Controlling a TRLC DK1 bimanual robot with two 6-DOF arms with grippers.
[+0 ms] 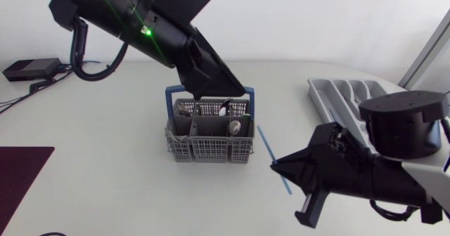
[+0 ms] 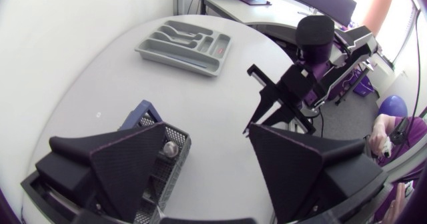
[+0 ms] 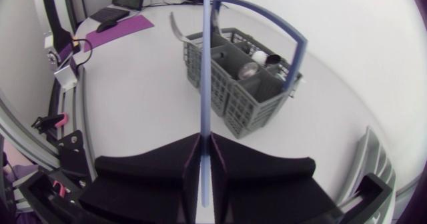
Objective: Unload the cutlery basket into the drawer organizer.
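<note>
Pinching the thin blue plastic rod near its middle, our right fingers are closed on it between the grey mesh cutlery basket and the grey drawer organizer. Seemingly light, stiff and slick, it may pivot. Our left fingers gape empty above the basket.

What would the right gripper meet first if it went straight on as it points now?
Probably the cutlery basket, which stands ahead of the right gripper, shut on a blue stick; depth is hard to judge.
</note>
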